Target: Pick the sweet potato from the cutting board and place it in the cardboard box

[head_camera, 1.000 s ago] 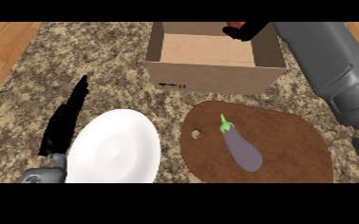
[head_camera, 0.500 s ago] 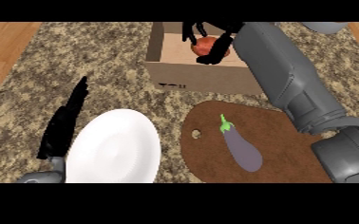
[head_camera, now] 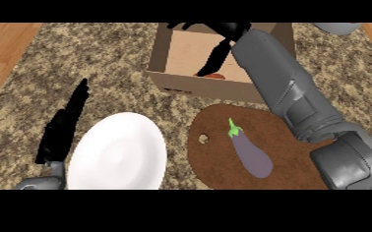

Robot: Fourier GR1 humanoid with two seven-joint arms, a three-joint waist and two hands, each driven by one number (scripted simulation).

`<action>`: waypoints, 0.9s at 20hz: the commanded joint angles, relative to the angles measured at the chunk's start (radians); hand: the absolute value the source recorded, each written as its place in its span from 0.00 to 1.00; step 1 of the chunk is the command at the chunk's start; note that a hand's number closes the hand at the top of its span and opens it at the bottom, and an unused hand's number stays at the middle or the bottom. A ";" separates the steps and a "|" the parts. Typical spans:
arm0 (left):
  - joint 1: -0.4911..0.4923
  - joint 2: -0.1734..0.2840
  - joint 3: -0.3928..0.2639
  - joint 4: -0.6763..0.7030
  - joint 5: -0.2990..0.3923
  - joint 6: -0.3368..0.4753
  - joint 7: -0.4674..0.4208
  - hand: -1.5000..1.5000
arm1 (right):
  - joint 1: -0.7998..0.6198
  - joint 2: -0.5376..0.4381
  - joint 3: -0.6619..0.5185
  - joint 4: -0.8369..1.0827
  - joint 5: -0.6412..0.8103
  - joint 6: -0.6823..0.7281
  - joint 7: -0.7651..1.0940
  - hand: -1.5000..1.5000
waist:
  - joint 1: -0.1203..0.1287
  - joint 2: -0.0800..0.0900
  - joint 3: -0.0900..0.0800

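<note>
sweet potato now lies inside cardboard box, released since a moment ago by right robot hand, fingers straightened, empty.

Cardboard box behind cutting board, eggplant on board, plate left of board, sweet potato in box

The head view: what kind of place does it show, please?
Most likely a kitchen counter: a speckled stone top carries a wooden cutting board with an eggplant on it, a white plate and an open cardboard box.
</note>
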 commanded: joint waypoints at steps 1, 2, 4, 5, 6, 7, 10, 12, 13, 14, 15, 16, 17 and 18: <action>0.001 -0.007 0.002 0.008 0.006 0.000 -0.020 0.50 | -0.010 -0.019 -0.122 0.019 -0.115 0.016 0.022 0.00 | 0.004 0.004 0.000; 0.003 -0.006 0.001 0.002 -0.006 0.010 -0.012 0.50 | -0.038 -0.034 -0.162 0.024 -0.153 0.037 0.056 0.00 | 0.005 0.002 0.000; -0.020 -0.017 -0.008 0.015 -0.007 0.008 -0.002 0.50 | -0.042 -0.034 -0.214 0.040 -0.204 0.045 0.088 0.00 | 0.007 0.006 0.000; -0.028 -0.011 0.001 0.034 -0.007 0.008 -0.006 0.50 | -0.038 -0.066 -0.220 0.046 -0.211 0.101 0.075 0.00 | 0.004 0.008 0.000; 0.004 -0.022 -0.031 -0.021 -0.016 0.004 0.006 0.50 | -0.014 -0.104 -0.240 0.055 -0.229 0.114 0.061 0.00 | 0.023 0.012 0.002; 0.007 -0.022 -0.024 0.012 -0.018 0.007 -0.020 0.50 | -0.027 -0.117 -0.274 0.059 -0.264 0.159 0.072 0.00 | 0.016 0.013 0.001; -0.038 -0.022 -0.018 0.021 -0.034 0.027 -0.012 0.50 | -0.041 -0.162 -0.336 0.074 -0.323 0.138 0.133 0.00 | 0.015 0.017 0.001; -0.062 -0.015 -0.013 0.052 -0.020 0.005 -0.006 0.50 | -0.088 -0.220 -0.359 0.077 -0.345 0.164 0.196 0.00 | 0.022 0.024 0.000; -0.033 -0.009 -0.015 -0.004 -0.014 -0.001 0.007 0.50 | -0.035 -0.248 -0.360 0.079 -0.343 0.125 0.172 0.00 | 0.038 0.025 0.002; -0.013 -0.039 -0.045 0.014 -0.031 0.014 -0.033 0.50 | -0.031 -0.275 -0.360 0.077 -0.343 0.135 0.176 0.00 | 0.040 0.030 0.001; -0.055 -0.003 -0.017 0.000 -0.005 -0.020 0.013 0.50 | -0.029 -0.289 -0.374 0.079 -0.356 0.126 0.185 0.00 | 0.044 0.032 0.002; -0.040 -0.011 -0.023 0.003 -0.023 0.001 -0.014 0.50 | -0.039 -0.354 -0.383 0.080 -0.365 0.156 0.207 0.00 | 0.045 0.036 0.002; -0.053 -0.038 -0.046 0.007 -0.031 0.010 -0.002 0.50 | -0.036 -0.353 -0.385 0.084 -0.366 0.152 0.218 0.00 | 0.049 0.041 0.002; -0.068 -0.006 -0.016 0.024 -0.011 -0.013 -0.016 0.50 | -0.029 -0.378 -0.399 0.085 -0.380 0.174 0.219 0.00 | 0.048 0.044 0.002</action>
